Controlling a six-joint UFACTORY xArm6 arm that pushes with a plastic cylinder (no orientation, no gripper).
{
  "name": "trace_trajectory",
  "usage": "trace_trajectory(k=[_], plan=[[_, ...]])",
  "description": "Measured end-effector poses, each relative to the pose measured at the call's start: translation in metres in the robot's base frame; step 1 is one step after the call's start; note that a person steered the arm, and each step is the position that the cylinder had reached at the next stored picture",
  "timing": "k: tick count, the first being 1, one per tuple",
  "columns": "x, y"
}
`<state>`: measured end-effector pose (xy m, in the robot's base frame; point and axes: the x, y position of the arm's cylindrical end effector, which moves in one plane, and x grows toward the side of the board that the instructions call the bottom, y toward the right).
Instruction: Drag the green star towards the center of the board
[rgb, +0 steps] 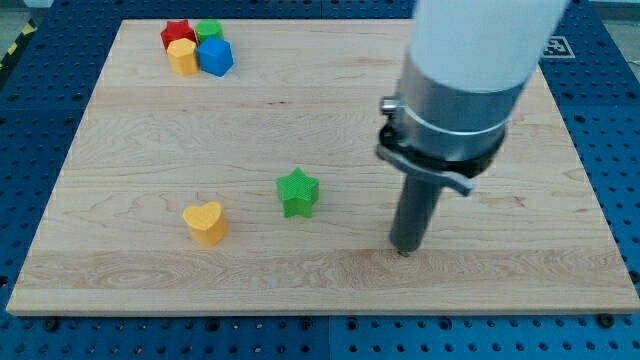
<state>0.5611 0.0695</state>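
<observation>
Desk: a pale wooden board (330, 120) with visible grain lies on a blue pegboard surface (40, 130) that shows round holes on every side.
Arm: a white cylindrical housing (480, 40) enters from the view's top right, ends in a grey metal collar (455, 115) with a black clamp ring, and carries a straight dark rod (415, 212) pointing down.
My tip: the rod's lower end (404, 250) sits on the wood in the lower right part of the board, at about the height of the yellow heart in the view.
Hand: this rig has no hand, only the rod, so there is nothing open or closed to report.
Green star-shaped block: it (298, 192) stands a little left of and below the board's middle, to the view's left of my tip and slightly higher, with bare wood between them; they do not touch.
Yellow heart-shaped block: it (206, 222) lies to the view's lower left of the green star, near it but apart.
Corner cluster: four small blocks crowd together at the view's top left, well apart from the star and my tip.
Cluster members: a red block (176, 34) whose shape I cannot make out, a green block (209, 30) just right of it, a yellow block (183, 56) in front of the red one, and a blue block (215, 57) in front of the green one.
</observation>
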Motion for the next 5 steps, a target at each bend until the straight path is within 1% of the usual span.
trace_trajectory(k=[1, 3, 5], plan=[[0.001, -0.024], [0.001, -0.035], [0.002, -0.071]])
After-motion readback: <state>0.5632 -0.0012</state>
